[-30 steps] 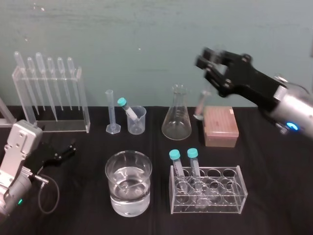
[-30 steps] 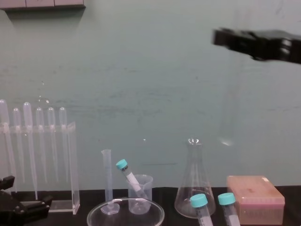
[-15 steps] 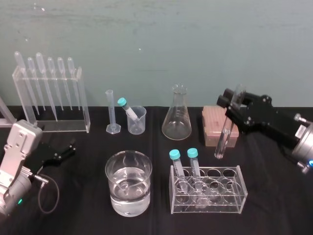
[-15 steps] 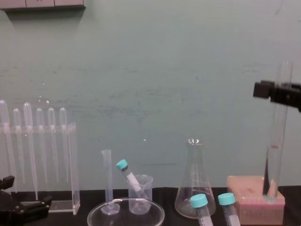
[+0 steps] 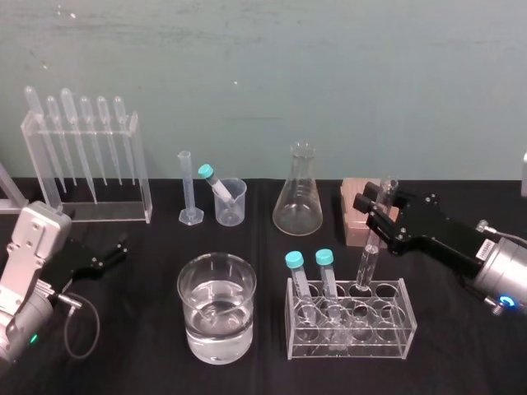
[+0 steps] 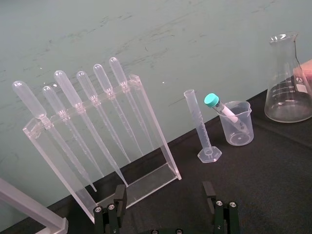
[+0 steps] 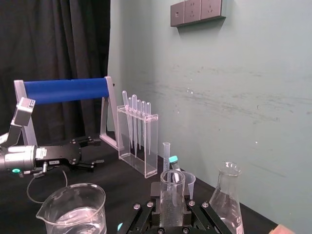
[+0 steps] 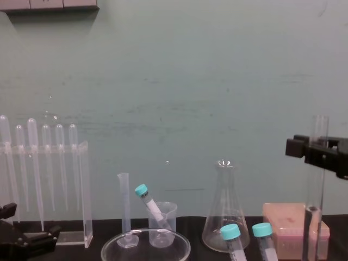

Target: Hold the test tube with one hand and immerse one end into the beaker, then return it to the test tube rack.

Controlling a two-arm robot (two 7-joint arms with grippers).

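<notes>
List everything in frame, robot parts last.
pipette stand: 1, clear, back left
pipettes: 6, clear, hanging in the stand
blue-padded bar: 1, on a grey frame, left of the stand
graduated cylinder: 1, clear, right of the stand
small beaker: 1, clear, beside the cylinder
conical flask: 1, clear, back centre
salmon-pink block: 1, right of the flask
large beaker: 1, clear, liquid inside, front centre
clear rack: 1, front right
teal-capped tubes: 3, two in the rack, one in the small beaker
test tube: 1, clear, uncapped, lower end at the rack's back row
right gripper: shut on the test tube
left gripper: open, parked left
</notes>
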